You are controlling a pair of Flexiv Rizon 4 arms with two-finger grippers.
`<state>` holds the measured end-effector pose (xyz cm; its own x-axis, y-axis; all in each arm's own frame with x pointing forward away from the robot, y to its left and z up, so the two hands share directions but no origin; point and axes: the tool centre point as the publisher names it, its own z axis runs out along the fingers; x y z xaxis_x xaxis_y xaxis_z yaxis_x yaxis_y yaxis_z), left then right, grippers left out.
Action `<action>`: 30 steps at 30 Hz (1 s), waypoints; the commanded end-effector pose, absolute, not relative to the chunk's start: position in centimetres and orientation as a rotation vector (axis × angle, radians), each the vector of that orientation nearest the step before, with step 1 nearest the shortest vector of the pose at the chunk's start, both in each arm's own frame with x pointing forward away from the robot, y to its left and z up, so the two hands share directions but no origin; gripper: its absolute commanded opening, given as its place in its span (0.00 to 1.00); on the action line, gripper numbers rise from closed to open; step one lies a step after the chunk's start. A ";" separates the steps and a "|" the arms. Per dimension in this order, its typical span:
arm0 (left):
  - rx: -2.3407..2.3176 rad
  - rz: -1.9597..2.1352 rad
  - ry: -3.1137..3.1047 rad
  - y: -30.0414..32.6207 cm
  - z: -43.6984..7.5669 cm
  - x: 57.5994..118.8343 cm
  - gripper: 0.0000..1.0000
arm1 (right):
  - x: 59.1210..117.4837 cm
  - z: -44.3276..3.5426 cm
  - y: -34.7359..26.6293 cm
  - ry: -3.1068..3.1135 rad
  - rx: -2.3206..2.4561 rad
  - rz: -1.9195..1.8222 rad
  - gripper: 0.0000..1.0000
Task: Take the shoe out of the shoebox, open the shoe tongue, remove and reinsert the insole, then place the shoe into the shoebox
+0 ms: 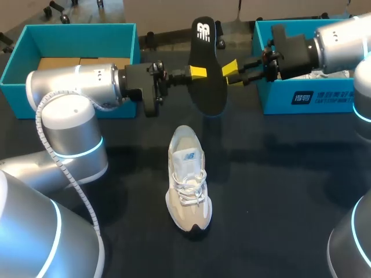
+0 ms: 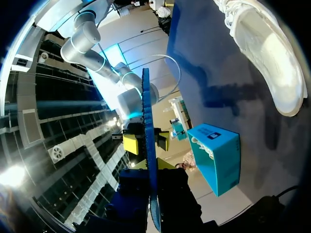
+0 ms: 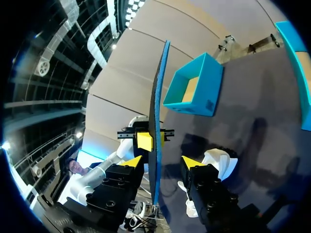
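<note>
Reinserting the insole looks like the step in hand. On the dark table (image 1: 278,174) the shoe (image 1: 188,179) lies near the middle, toe toward 6 o'clock, with one blue shoebox (image 1: 81,28) at 10 o'clock and another (image 1: 278,101) at 2. The insole (image 1: 210,75) hangs above at 12, pinched by the left jaws. The right jaws stand open on either side of it, apparently not touching. They should clamp firmly before the left jaws release, then feed the insole's toe end into the shoe.

L arm (image 1: 75,87) horiz, L claw (image 1: 199,72) clamped | R arm (image 1: 339,40) horiz, R claw (image 1: 231,70) spread, tip-to-tip w/ L claw, mid-air
</note>
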<state>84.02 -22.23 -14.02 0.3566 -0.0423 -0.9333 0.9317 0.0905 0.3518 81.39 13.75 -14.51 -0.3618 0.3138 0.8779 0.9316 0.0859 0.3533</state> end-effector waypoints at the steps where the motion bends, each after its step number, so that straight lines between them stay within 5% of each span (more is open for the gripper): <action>1: 1.248 -0.906 0.933 -23.1 -14.1 84.3 0.00 | 82.0 -14.9 14.5 -1.750 -1.226 -1.278 0.45; 30: 1.232 -0.887 0.925 -23.6 -14.2 85.1 0.00 | 81.2 -15.5 16.0 -1.730 -1.206 -1.308 0.27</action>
<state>85.09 -23.48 -14.01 0.3711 -0.0521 -0.9271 0.9243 0.1169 0.3634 81.42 15.81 -15.37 -0.3674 0.2823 0.8862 0.9297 0.0868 0.3579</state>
